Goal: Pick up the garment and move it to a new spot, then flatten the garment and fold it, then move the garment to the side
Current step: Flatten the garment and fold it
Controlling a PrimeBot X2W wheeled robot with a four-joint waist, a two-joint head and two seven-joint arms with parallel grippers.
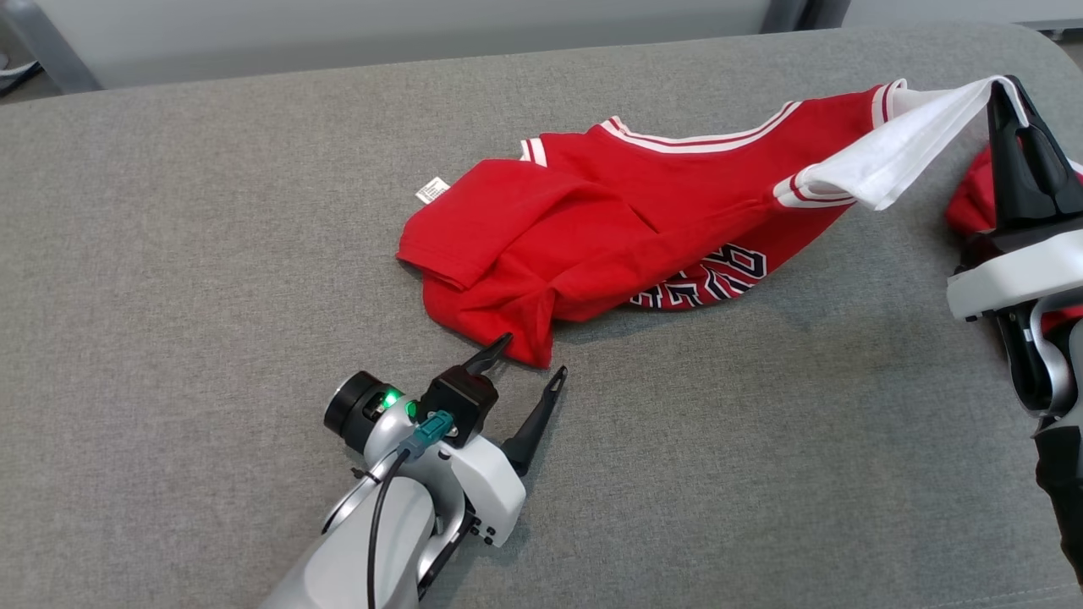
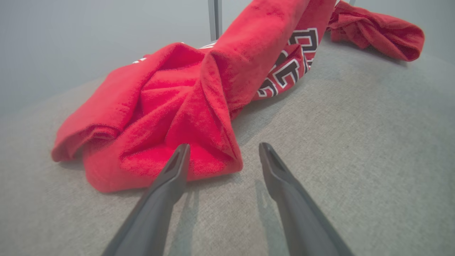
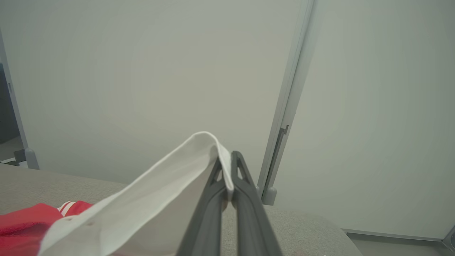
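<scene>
Broadly, a grey padded surface (image 1: pixel 211 254) is seen across the head view, w/ the red garment (image 1: pixel 592 228) lying crumpled near its ctr and drawn up toward the right. Its white section (image 1: pixel 897 144) is lifted off the surface, pinched by the right gripper (image 1: pixel 1007 85), fingers pressed fully together on the fabric edge. The left gripper (image 1: pixel 533 355) is held low just beside the garment's near corner, fingers spread wide, nothing gripped. Black-and-white lettering (image 1: pixel 711 283) is partly tucked under a fold. A small white label (image 1: pixel 432 189) is seen at the garment's far-left edge.
</scene>
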